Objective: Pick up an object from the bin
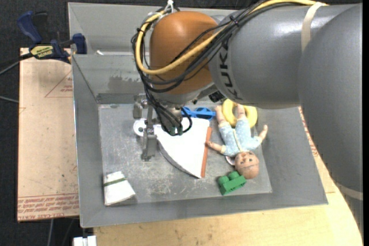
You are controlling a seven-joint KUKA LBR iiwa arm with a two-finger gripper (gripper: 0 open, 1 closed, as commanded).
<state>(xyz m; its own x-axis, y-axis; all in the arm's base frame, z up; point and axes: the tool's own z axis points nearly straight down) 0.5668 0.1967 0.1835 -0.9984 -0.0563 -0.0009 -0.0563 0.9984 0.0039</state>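
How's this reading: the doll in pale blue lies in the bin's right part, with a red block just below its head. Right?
Wrong colour: the block is green, not red. The camera view shows the doll in pale blue in the bin's right part, with that green block just below its head.

One doll (pixel 239 144), one green block (pixel 230 182), one white wedge (pixel 183 152) and one striped white pad (pixel 118 188). One yellow ring (pixel 230 112). Perhaps one blue piece (pixel 196 113), mostly hidden.
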